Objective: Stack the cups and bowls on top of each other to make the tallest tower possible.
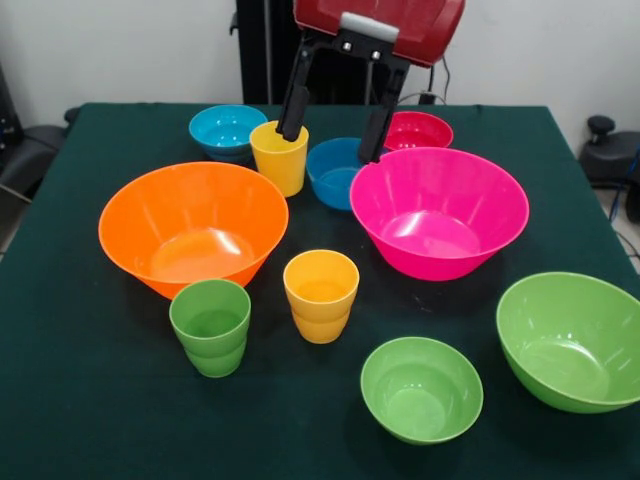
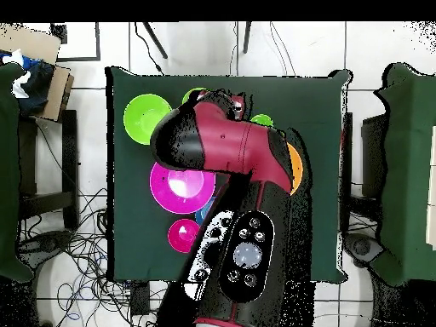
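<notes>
My gripper [image 1: 331, 142] hangs open and wide high above the near half of the table, holding nothing. Its left finger [image 1: 294, 100] hangs higher and nearer than the yellow cup [image 1: 280, 165]. The right finger [image 1: 376, 125] ends higher and nearer than the darker blue bowl [image 1: 333, 175]. Behind them sit the light blue bowl [image 1: 227, 130] and the red-pink bowl [image 1: 420, 130]. The large orange bowl [image 1: 190, 225] and large hot pink bowl [image 1: 440, 210] stand mid-table. Nearer are the green cup [image 1: 211, 325], orange-yellow cup [image 1: 321, 295], small lime green bowl [image 1: 421, 390] and large lime green bowl [image 1: 572, 342]. Everything stands upright and separate.
In the overhead view the arm [image 2: 230, 213] covers most of the table and hides the gripper. Only the large lime green bowl [image 2: 146, 117], hot pink bowl [image 2: 177, 189] and red-pink bowl [image 2: 182, 236] show clearly there. Chairs and cables surround the dark green table [image 1: 90, 400].
</notes>
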Robot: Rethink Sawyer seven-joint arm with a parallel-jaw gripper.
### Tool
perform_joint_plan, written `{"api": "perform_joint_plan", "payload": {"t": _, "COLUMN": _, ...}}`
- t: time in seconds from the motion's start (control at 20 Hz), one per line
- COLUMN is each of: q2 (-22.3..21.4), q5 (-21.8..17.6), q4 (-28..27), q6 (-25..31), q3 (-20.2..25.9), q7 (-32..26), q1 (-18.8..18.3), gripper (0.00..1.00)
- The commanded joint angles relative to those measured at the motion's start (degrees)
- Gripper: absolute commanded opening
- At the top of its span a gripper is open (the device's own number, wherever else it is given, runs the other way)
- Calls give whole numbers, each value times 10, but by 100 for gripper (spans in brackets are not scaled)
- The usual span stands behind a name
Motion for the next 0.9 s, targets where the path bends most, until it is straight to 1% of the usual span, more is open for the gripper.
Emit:
{"api": "perform_joint_plan", "payload": {"t": 0.05, "q2": 34, "q5": -35, "q4": -23, "q6": 37, "q3": 44, "q7": 11, "q1": 2, "gripper": 100}}
{"api": "perform_joint_plan", "payload": {"t": 0.55, "q2": 55, "q5": -22, "q4": -58, "q6": 70, "q3": 18, "q7": 34, "q1": 17, "gripper": 100}}
{"api": "perform_joint_plan", "payload": {"t": 0.75, "q2": 72, "q5": -12, "q4": -86, "q6": 90, "q3": 12, "q7": 40, "q1": 20, "gripper": 100}}
{"api": "perform_joint_plan", "payload": {"t": 0.9, "q2": 95, "q5": 1, "q4": -117, "q6": 92, "q3": -1, "q7": 66, "q1": 29, "gripper": 100}}
